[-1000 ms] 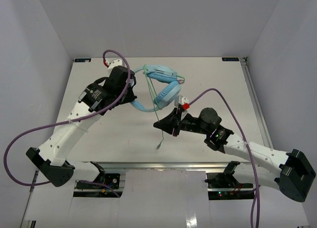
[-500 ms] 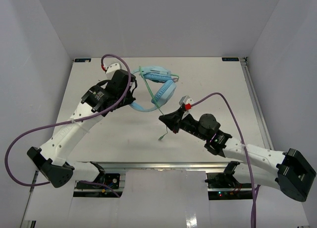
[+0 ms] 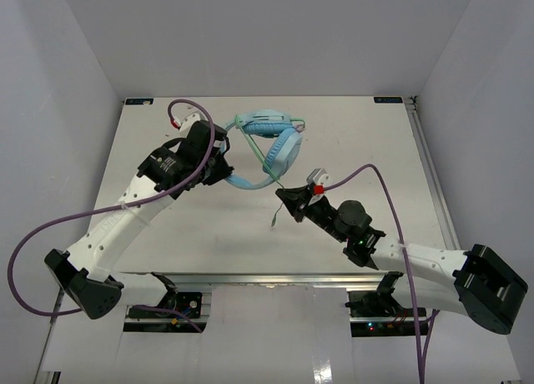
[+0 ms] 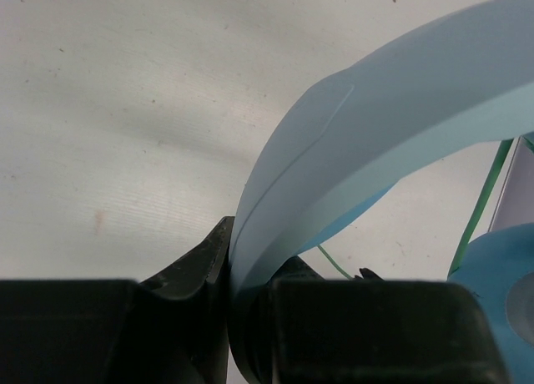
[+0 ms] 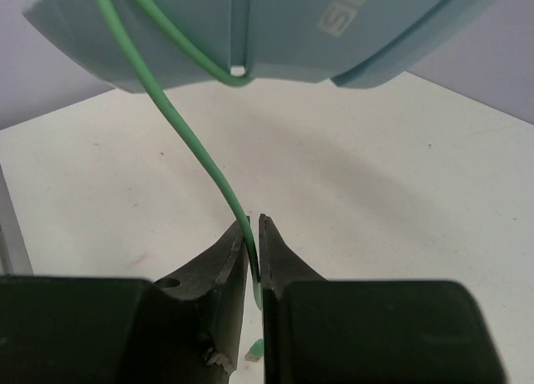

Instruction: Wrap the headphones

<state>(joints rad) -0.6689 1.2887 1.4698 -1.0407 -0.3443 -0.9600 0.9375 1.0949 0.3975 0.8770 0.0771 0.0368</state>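
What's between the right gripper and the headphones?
Only the green cord, from the right gripper up to the headphones, over bare table; the right wrist view shows it.

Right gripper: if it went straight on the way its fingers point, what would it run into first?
Most likely the light blue headphones, which sit ahead of and slightly above the right gripper. It is shut on their green cord. How far off they are is unclear.

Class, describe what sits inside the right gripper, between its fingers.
The cord, running down from the headphones, is pinched in the right gripper. Below the pinch the fingers cover most of it, so the wrist view does not show its plug.
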